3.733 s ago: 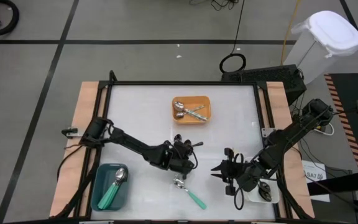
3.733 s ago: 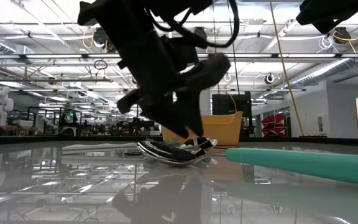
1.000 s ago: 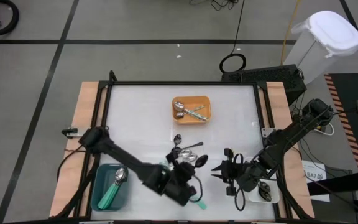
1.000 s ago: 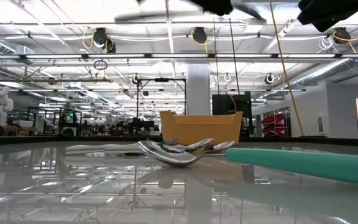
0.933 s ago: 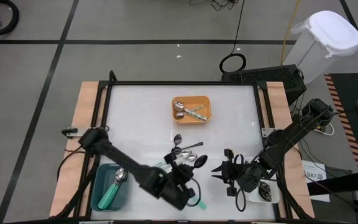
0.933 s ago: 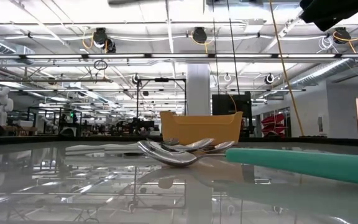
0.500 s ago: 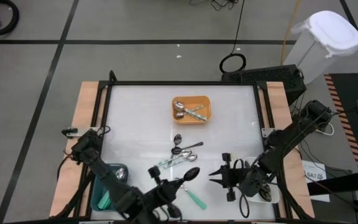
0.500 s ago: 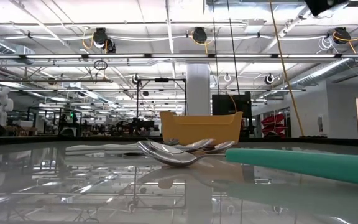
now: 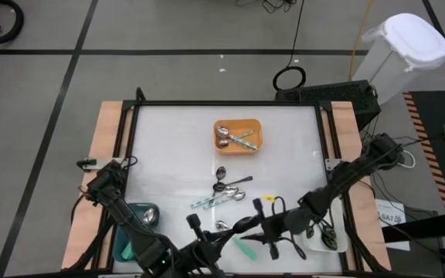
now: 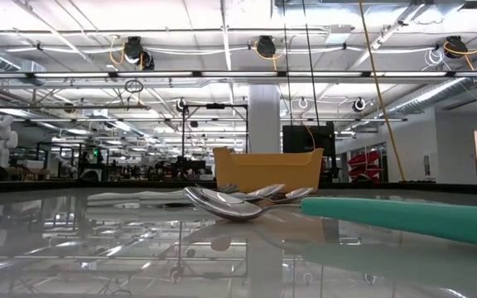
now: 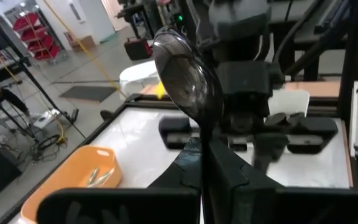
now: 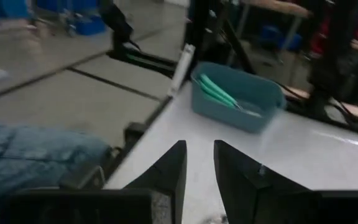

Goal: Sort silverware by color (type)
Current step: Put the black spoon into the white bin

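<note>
My left gripper [image 9: 221,232] hangs over the table's near middle, shut on a black spoon [image 11: 186,78], and points toward the right edge. My right gripper [image 9: 263,225] faces it closely from the right, open, with nothing between its fingers [image 12: 169,171]. A small pile of spoons [image 9: 226,189] lies flat at mid-table. One teal-handled spoon [image 9: 242,245] lies near the front edge. The orange tray [image 9: 238,135] holds silver spoons, and the teal tray [image 12: 238,96] holds teal-handled ones. My left gripper pinches the black spoon's handle [image 11: 204,134] between its two fingers. The spoon runs along the fingers, and its bowl [image 11: 188,87] sticks out past the fingertips toward the right gripper. The spoon is lifted clear of the table.
A white tray [image 9: 327,239] with a dark spoon sits at the near right corner, under the right arm. The table has a raised black frame [image 9: 230,103] and wooden side strips. A white bin [image 9: 404,46] stands on the floor beyond the far right corner.
My left arm has swung toward the near edge, carrying the black spoon up and away from the pile, and now points it toward the right. My right gripper has moved toward the table's left, close to the spoon's bowl. The pile has stayed in place.
</note>
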Motion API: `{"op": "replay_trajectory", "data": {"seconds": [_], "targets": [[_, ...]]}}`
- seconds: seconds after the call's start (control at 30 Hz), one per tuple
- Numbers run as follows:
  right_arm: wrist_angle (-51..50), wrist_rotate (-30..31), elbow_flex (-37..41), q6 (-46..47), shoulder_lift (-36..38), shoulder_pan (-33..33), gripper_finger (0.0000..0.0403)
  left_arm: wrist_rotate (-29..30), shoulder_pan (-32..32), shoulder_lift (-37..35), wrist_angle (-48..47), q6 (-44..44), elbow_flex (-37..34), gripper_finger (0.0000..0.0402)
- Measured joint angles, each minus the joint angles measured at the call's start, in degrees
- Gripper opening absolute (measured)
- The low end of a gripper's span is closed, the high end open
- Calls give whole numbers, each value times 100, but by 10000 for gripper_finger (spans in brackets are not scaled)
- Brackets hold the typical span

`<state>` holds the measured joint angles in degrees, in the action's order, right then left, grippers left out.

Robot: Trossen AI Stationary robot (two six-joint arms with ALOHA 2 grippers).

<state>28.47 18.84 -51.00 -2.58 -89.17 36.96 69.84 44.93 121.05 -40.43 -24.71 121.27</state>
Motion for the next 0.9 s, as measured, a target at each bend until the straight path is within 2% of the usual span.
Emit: {"op": "replay_trajectory", "data": {"seconds": [0.13, 0.33, 0.4, 0.6, 0.8, 0.9], "targets": [[587, -573, 0, -177, -205, -169, 92, 88, -45, 154, 799, 797, 4, 5], [1599, -1160, -2, -451, -627, -459, 132, -489, -229, 444, 2524, 2444, 0, 5], [1792, -1354, 0, -520, -704, -513, 145, -755, -300, 473, 2825, 2767, 0, 5], [2044, -1792, 0, -784, -719, -628, 173, -1056, -418, 479, 3029, 3023, 0, 5], [2156, -1973, 0, -1321, -719, -654, 177, -1409, -459, 479, 3131, 3178, 0, 5], [2149, -2314, 0, -1514, -719, -676, 176, -1602, -496, 479, 3088, 3364, 0, 5]]}}
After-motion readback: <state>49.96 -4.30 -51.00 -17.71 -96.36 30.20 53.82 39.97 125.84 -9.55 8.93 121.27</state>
